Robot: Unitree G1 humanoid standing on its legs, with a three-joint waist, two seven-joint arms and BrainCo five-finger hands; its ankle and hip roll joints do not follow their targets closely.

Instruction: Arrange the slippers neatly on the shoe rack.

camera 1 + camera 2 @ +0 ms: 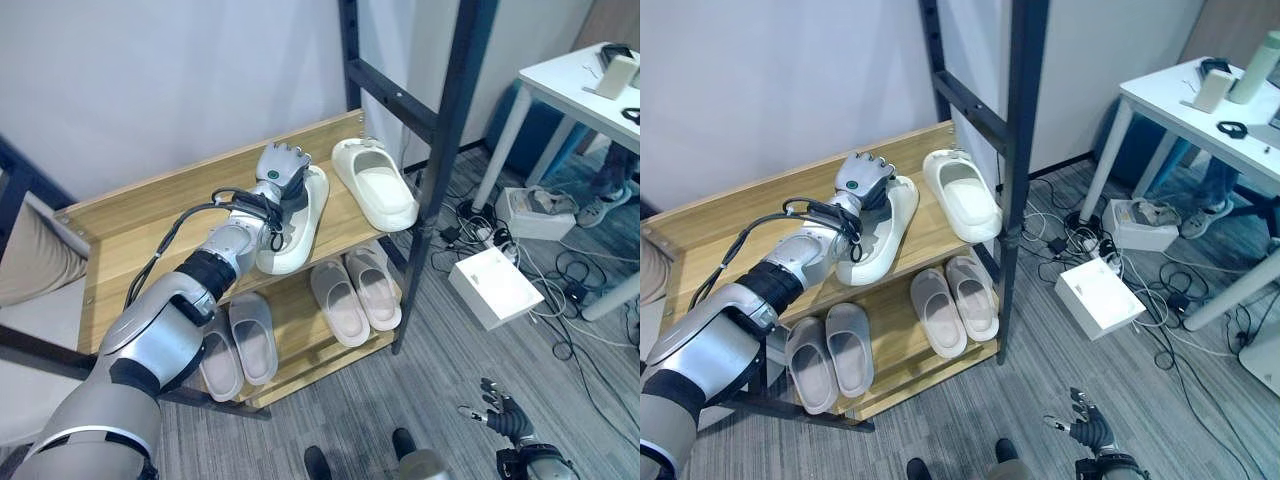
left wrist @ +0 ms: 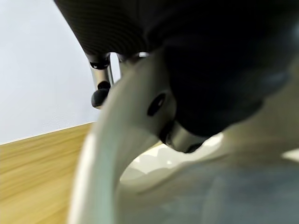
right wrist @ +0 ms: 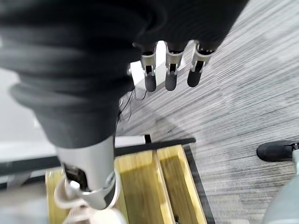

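Two white slippers lie on the wooden shoe rack's top shelf [image 1: 150, 215]. My left hand [image 1: 283, 172] rests on the far end of the left slipper [image 1: 300, 228], fingers curled over its strap [image 2: 107, 154]. This slipper lies at a slant with its near end at the shelf's front edge. The right white slipper [image 1: 378, 185] lies free beside it, a small gap between them. My right hand [image 1: 505, 415] hangs low over the floor at the lower right, fingers [image 3: 169, 70] relaxed and holding nothing.
Two pairs of grey slippers [image 1: 240, 345] [image 1: 355, 295] sit on the lower shelf. A black metal post [image 1: 440, 150] stands close by the rack's right end. On the floor to the right are a white box [image 1: 495, 287] and cables, beside a white table [image 1: 590, 95].
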